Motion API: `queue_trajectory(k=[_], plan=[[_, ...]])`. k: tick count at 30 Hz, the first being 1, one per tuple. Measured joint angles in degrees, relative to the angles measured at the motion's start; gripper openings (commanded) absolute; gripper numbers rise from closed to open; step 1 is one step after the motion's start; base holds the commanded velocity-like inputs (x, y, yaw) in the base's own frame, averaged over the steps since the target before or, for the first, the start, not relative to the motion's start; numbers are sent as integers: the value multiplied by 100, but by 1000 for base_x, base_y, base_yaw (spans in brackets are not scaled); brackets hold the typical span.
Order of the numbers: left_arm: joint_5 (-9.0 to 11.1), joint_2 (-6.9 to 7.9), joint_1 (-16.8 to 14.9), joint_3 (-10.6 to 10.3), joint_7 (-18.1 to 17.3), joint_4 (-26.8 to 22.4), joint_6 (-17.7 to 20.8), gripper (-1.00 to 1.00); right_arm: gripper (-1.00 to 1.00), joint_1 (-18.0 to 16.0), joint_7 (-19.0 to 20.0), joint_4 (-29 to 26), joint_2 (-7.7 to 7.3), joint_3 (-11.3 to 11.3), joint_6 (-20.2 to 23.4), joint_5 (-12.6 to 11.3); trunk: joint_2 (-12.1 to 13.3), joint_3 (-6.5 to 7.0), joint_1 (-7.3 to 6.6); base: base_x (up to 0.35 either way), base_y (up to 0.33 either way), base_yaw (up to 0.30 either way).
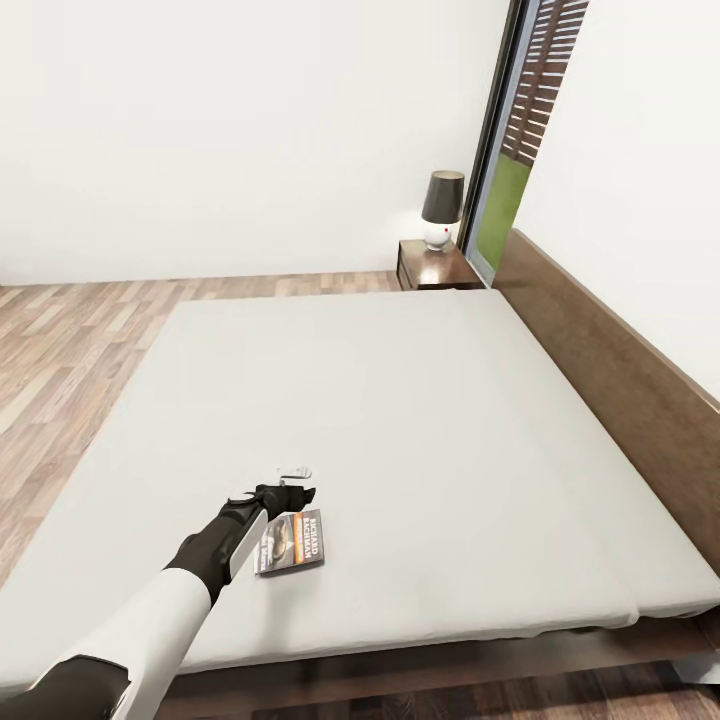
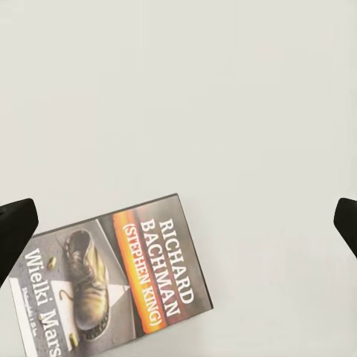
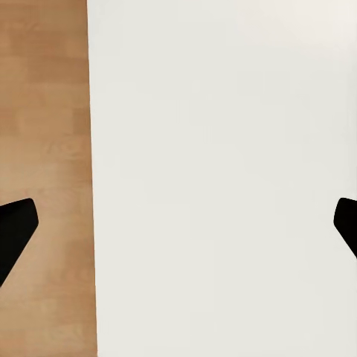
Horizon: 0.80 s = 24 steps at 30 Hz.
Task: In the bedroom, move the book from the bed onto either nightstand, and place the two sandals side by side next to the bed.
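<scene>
The book (image 1: 291,543) lies flat on the bed's pale mattress (image 1: 400,400), close to the near edge, its dark cover with an orange band facing up. My left gripper (image 1: 286,494) hovers just above the book's far-right corner, open and holding nothing. In the left wrist view the book (image 2: 111,279) lies below and between the black fingertips (image 2: 15,230) of the left gripper (image 2: 182,230). A nightstand (image 1: 432,268) stands at the far corner of the bed by the headboard (image 1: 610,350). My right gripper (image 3: 182,227) is open over a white surface and wood floor. The sandals are out of view.
A dark-shaded lamp (image 1: 441,208) stands on the nightstand. A tall dark-framed window (image 1: 510,150) is behind it. Brown plank floor (image 1: 60,340) runs along the bed's left side and far end. A small white piece (image 1: 295,472) is part of my left gripper.
</scene>
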Motion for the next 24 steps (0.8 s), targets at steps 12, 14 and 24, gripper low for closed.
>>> queue_trajectory(k=[12, 14, 24], plan=[[0, 1, 0, -1, -2, 3, 0, 100, 100, 0, 0, 0, -4, -1, -1, 0, 0, -57, 0, 0, 0, 11], [-1, 0, 0, -1, -2, 3, -1, 100, 100, -1, 0, 0, -5, -1, 1, 0, 0, -73, 0, 0, 0, 86], [-1, 1, 1, -1, -4, 3, -1, 100, 100, -2, 0, 0, -6, 0, -4, 0, 0, -129, 0, 0, 0, 72]])
